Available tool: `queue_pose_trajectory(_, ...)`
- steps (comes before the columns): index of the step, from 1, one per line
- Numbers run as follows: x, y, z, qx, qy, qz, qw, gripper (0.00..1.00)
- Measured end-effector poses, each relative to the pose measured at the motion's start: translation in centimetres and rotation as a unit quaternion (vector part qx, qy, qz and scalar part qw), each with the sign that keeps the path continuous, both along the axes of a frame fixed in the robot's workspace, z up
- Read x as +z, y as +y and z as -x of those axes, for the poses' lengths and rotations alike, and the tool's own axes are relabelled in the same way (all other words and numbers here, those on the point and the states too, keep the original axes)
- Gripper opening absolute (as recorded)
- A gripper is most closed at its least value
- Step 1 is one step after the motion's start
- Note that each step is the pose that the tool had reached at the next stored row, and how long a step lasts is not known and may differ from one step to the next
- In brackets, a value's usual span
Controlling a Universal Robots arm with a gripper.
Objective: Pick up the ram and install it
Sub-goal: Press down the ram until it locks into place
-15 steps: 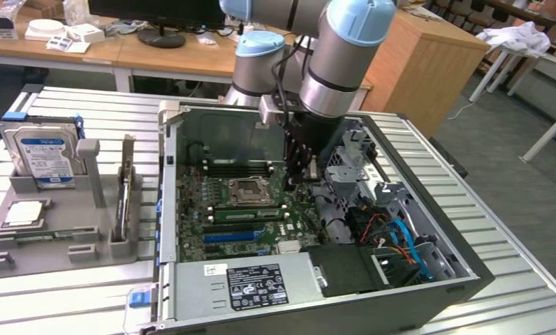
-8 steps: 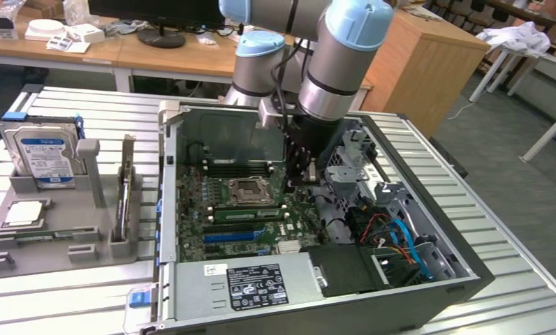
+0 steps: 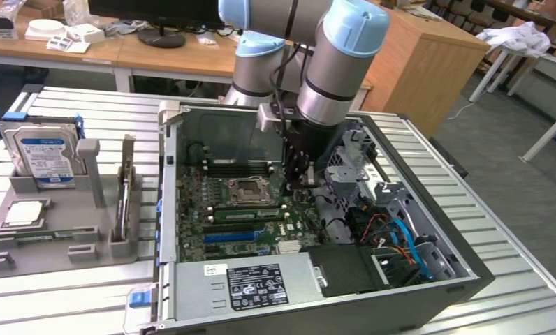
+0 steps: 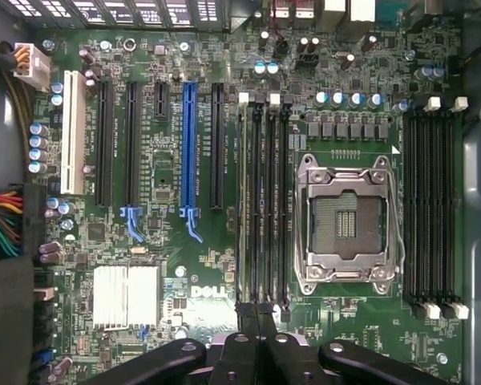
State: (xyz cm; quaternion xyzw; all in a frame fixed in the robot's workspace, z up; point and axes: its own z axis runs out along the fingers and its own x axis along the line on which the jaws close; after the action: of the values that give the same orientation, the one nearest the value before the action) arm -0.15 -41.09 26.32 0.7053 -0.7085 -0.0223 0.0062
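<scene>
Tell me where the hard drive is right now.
In the exterior view the hard drive stands upright in the grey holder at that view's left, outside the open computer case.

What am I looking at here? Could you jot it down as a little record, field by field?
Setting: open computer case on a slatted metal table
Gripper: shut, low over the motherboard, at the memory slots
Processor socket: looks empty
Ram: green stick in a slot beside the socket; seating unclear
Tray: beside the case, hard drive standing upright
</scene>
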Motion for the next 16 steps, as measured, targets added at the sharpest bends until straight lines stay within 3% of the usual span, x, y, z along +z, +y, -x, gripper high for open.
queue_pose_trajectory(16, -1.26, 0.00, 0.0, 0.000, 0.0000, 0.0001, 1.0000, 0.10)
